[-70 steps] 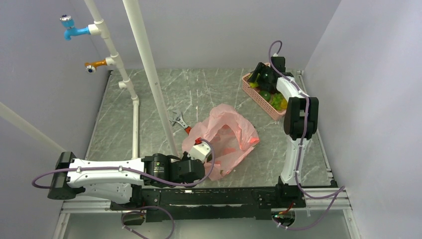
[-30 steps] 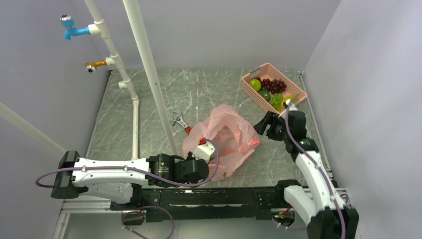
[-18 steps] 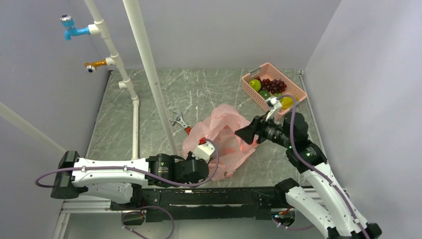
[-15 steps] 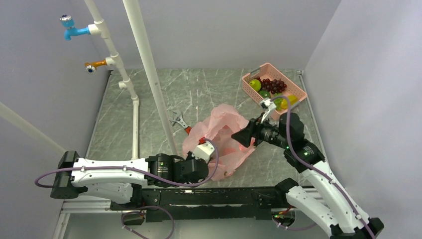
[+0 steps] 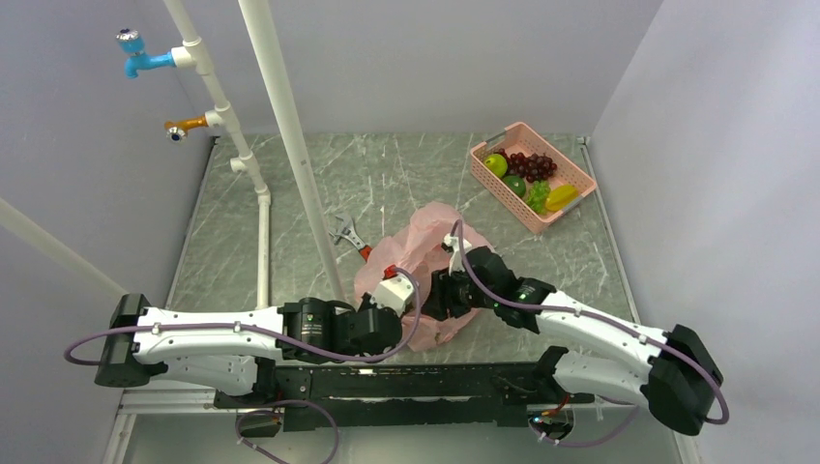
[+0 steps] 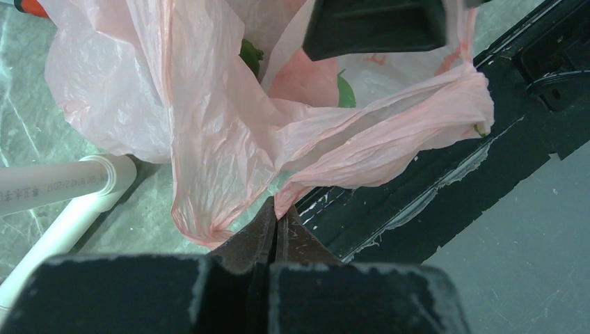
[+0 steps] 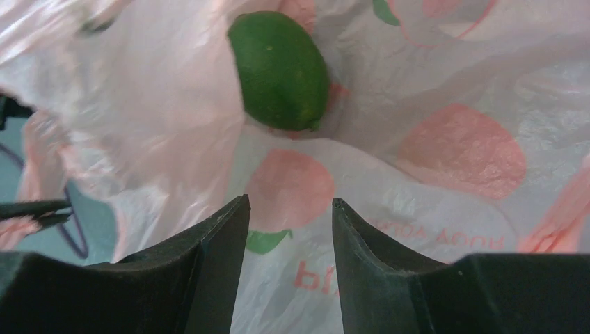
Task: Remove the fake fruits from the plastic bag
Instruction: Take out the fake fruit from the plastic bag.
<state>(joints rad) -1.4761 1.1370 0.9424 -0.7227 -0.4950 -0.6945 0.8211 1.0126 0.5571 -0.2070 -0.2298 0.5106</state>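
Note:
The pink plastic bag (image 5: pixel 430 242) lies crumpled at the table's near middle, its mouth held up. My left gripper (image 5: pixel 404 302) is shut on a fold of the plastic bag's rim (image 6: pixel 299 188), its fingertips (image 6: pixel 277 209) pressed together on the film. My right gripper (image 5: pixel 432 297) is inside the bag mouth, open with nothing between its fingers (image 7: pixel 289 203). One dark green fake fruit (image 7: pixel 280 69) lies on the bag's inner film just ahead of those fingers. Other fake fruits, a green one (image 5: pixel 495 164), dark grapes (image 5: pixel 534 164) and a yellow one (image 5: pixel 561 197), lie in the pink basket.
The pink slotted basket (image 5: pixel 525 127) stands at the far right. A red-handled wrench (image 5: pixel 348 236) lies left of the bag. White pipes (image 5: pixel 290 145) rise at the left, one close beside the bag (image 6: pixel 56 195). A black rail (image 6: pixel 417 195) runs along the near edge.
My right arm swung from the basket down to the bag and pushed its gripper into the mouth, jaws narrowing. The left gripper kept its hold on the rim.

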